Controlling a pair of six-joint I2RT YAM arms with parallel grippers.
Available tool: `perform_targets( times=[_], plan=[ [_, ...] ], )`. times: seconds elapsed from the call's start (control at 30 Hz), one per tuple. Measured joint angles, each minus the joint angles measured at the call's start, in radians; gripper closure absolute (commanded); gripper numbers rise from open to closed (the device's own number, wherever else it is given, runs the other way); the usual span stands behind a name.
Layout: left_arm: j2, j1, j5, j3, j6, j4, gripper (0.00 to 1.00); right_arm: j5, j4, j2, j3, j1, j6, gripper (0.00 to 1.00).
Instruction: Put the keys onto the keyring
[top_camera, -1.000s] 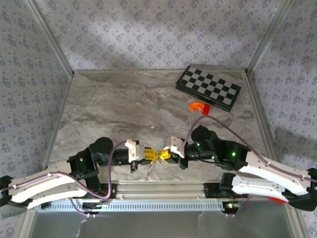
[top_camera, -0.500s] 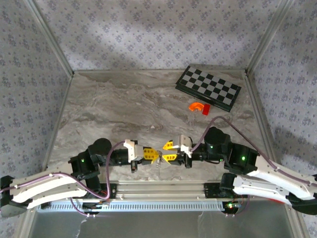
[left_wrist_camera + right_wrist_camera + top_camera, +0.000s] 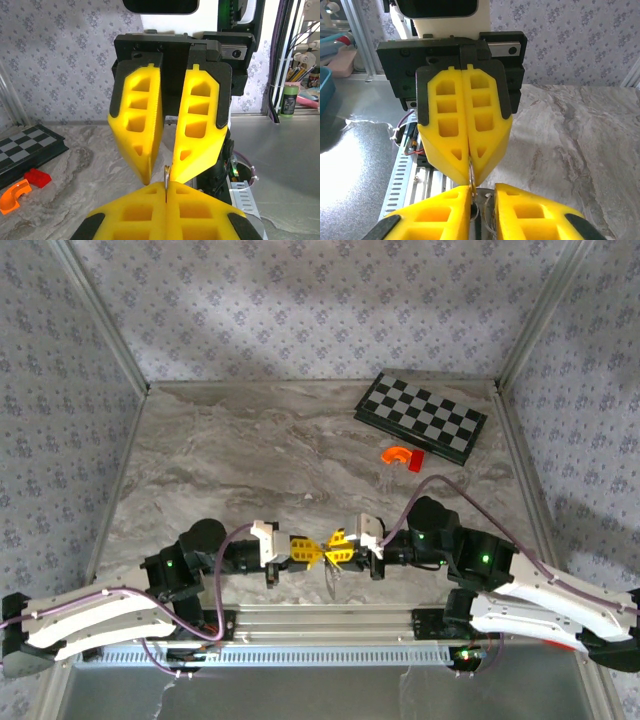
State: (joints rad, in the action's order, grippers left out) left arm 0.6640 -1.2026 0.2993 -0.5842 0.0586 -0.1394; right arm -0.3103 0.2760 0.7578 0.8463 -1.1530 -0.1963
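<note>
The keyring (image 3: 166, 180) is pinched edge-on in the closed left tool (image 3: 312, 553), at the lower centre of the frame. The right tool (image 3: 336, 548) is seen slightly open around it, with nothing gripped. If the ring is pushed sideways, it may be twisted out and dropped.

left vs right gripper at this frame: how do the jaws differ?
The left gripper has its jaws shut, pinching the thin metal edge of the keyring. The right gripper has its jaws parted with a clear gap, tips either side of that edge and not visibly clamping it. The left comes in from the left, the right from the right. Both have the same yellow latticed jaws, tips meeting nose to nose.
</note>
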Motion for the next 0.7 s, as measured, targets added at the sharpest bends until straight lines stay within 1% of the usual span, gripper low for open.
perform_targets(
  times=[0.17, 0.2, 0.27, 0.3, 0.4, 0.43, 0.53, 0.7],
  plan=[
    [-0.001, 0.000, -0.003, 0.000, 0.000, 0.001, 1.00, -0.017, -0.008, 0.006, -0.002, 0.000, 0.006, 0.99],
    [-0.001, 0.000, -0.003, 0.000, 0.000, 0.001, 1.00, -0.019, -0.008, 0.006, -0.002, 0.002, 0.008, 1.00],
    [-0.001, 0.000, -0.008, 0.000, 0.000, 0.001, 1.00, -0.019, -0.008, 0.006, -0.002, 0.002, 0.005, 1.00],
    [-0.001, 0.000, -0.013, 0.000, 0.000, 0.002, 0.96, -0.018, -0.007, 0.006, -0.002, 0.002, 0.005, 1.00],
    [0.000, 0.000, -0.047, -0.002, 0.002, 0.022, 0.79, 0.003, 0.007, 0.016, 0.004, 0.002, 0.004, 1.00],
    [0.002, 0.000, -0.060, -0.002, 0.008, 0.034, 0.77, 0.010, 0.024, 0.024, 0.011, 0.002, 0.005, 1.00],
    [0.009, 0.000, -0.106, -0.004, 0.012, 0.081, 0.74, 0.041, 0.095, 0.060, 0.052, 0.002, 0.000, 1.00],
    [0.010, 0.000, -0.149, -0.011, 0.019, 0.148, 0.75, 0.072, 0.211, 0.110, 0.130, 0.002, -0.013, 1.00]
  ],
)
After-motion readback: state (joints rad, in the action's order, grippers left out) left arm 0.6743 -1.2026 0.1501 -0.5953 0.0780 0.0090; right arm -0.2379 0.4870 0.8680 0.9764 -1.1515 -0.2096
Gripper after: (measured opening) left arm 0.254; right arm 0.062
